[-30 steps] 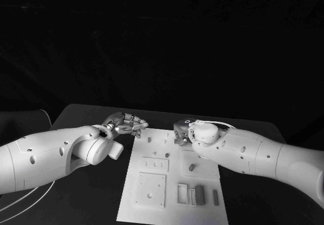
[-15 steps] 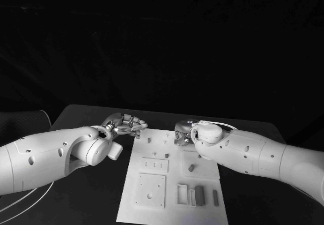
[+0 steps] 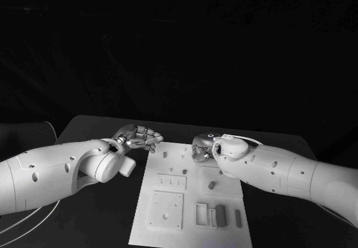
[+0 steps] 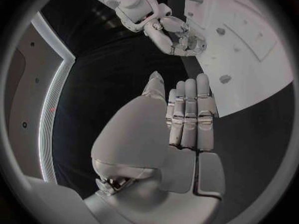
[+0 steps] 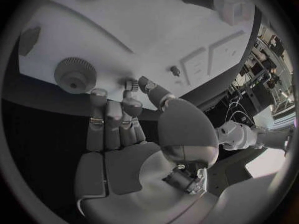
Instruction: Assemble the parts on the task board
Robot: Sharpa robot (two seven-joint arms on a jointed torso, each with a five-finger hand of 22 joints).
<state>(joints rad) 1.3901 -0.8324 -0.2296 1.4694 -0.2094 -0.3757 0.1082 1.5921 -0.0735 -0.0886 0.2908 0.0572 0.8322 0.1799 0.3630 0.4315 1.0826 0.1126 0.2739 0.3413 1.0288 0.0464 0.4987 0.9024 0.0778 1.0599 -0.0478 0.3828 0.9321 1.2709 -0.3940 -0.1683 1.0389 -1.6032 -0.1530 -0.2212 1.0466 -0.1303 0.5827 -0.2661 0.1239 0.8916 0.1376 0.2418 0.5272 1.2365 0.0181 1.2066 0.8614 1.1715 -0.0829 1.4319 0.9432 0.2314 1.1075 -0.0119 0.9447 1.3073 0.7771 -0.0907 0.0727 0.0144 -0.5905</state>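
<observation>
Right hand (image 3: 203,146), nudged a little to the side since a second ago, over the far end of the task board (image 3: 190,227), fingertips at a small gear (image 5: 130,84) beside the big gear (image 5: 74,73). Probably lining up. Left hand (image 3: 139,137) unmoved, fingers partly curled, holding nothing.

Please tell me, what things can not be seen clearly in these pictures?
- Right hand, head view: its fingertips are hidden; whether it holds a part cannot be told. In the right wrist view its fingertips touch something too small to name.
- Board, head view: the right arm covers its far right corner.
- Gear, right wrist view: its seat is unclear.
</observation>
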